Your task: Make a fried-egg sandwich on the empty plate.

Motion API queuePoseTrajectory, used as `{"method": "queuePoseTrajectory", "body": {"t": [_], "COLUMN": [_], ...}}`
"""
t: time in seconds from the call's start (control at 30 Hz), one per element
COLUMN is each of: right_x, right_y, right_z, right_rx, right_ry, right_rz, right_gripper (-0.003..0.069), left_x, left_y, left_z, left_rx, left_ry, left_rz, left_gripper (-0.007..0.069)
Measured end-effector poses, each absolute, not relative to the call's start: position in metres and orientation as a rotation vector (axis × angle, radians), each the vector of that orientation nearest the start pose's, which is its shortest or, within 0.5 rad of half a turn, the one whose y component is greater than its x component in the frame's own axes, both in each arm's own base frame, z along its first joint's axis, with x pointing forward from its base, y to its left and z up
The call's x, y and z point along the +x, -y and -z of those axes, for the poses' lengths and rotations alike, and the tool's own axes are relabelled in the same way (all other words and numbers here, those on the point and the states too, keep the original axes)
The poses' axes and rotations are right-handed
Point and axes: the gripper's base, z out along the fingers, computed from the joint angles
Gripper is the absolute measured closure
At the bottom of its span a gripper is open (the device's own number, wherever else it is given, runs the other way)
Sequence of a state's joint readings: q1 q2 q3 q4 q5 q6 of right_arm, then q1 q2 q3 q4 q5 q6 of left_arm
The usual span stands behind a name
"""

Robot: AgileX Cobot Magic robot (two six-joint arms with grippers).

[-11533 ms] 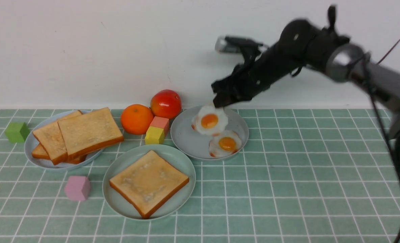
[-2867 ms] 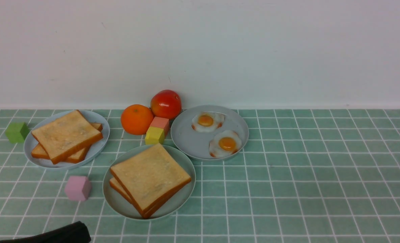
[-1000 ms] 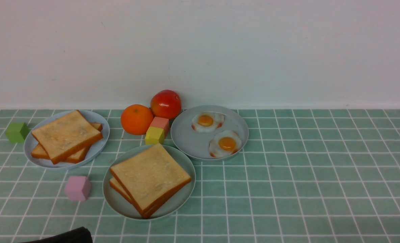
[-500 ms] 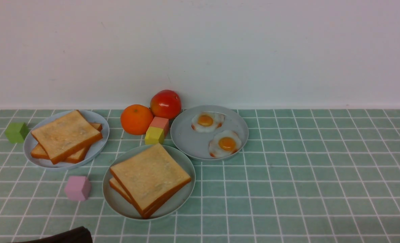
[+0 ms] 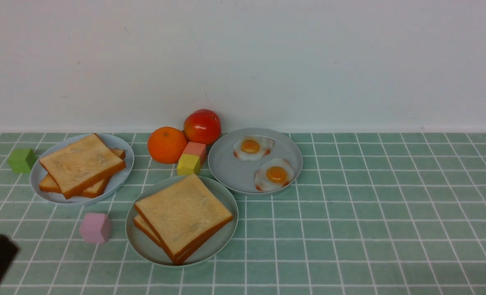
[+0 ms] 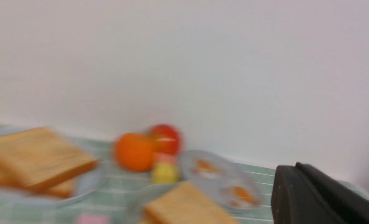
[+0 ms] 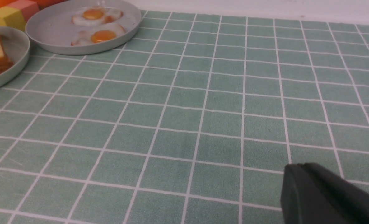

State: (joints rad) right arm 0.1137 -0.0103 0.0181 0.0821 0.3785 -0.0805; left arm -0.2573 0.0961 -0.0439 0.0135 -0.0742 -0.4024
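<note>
A bench (image 5: 349, 229) under a mint cloth gridded in white runs to a plain white wall (image 5: 267, 61) — no writing shows anywhere. The sandwich (image 5: 182, 218) lies on the mint plate (image 5: 141, 241) near centre-left, its egg hidden between the toast. Both sets of jaws are closed and hold nothing — left gripper (image 6: 296, 193), right gripper (image 7: 299, 189).

— What covers the surface (image 5: 349, 229)?
— A green checked cloth. On it sit the mint plate (image 5: 144, 246) at lower centre, two grey-blue plates (image 5: 226, 172) behind it, an orange (image 5: 167, 144), a tomato (image 5: 202, 125), and pink (image 5: 95, 228), green (image 5: 21, 160), yellow (image 5: 188, 164) and salmon cubes (image 5: 194, 148).
</note>
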Motion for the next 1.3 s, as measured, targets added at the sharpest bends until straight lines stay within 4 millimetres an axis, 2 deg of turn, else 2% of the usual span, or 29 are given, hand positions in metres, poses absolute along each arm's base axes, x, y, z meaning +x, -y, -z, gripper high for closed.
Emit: {"method": "queuePoseTrajectory", "body": {"t": [0.1,0.13,0.17,0.2,0.23,0.33,1.3], "right_x": [0.052,0.052,0.052,0.052,0.052,0.052,0.052], "right_y": [-0.009,-0.009,-0.009,-0.009,-0.009,-0.009,-0.009], "right_z": [-0.174,-0.174,-0.174,-0.174,-0.174,-0.174,-0.174], "right_rx": [-0.130,-0.130,-0.130,-0.130,-0.130,-0.130,-0.130], "right_ry": [-1.865,-1.865,-1.865,-1.865,-1.865,-1.865,-1.865], "right_rz": [-0.105,-0.105,-0.105,-0.105,-0.105,-0.105,-0.105], "right_gripper": [0.0654,0.0654,0.0654,0.0654,0.0654,0.0650,0.0627], "left_x": [0.058,0.058,0.057,0.057,0.056,0.053,0.053], "left_y": [0.007,0.006,0.003,0.003,0.000,-0.002,-0.002], "left_z": [-0.208,-0.206,-0.196,-0.194,-0.184,-0.170,-0.170], "left_rx": [-0.213,-0.224,-0.279,-0.286,-0.340,-0.400,-0.403], "left_ry": [-1.536,-1.541,-1.601,-1.612,-1.706,-1.837,-1.840], "left_rz": [0.408,0.405,0.348,0.342,0.295,0.248,0.247], "left_gripper": [0.0638,0.0638,0.0638,0.0638,0.0638,0.0638,0.0638]}}
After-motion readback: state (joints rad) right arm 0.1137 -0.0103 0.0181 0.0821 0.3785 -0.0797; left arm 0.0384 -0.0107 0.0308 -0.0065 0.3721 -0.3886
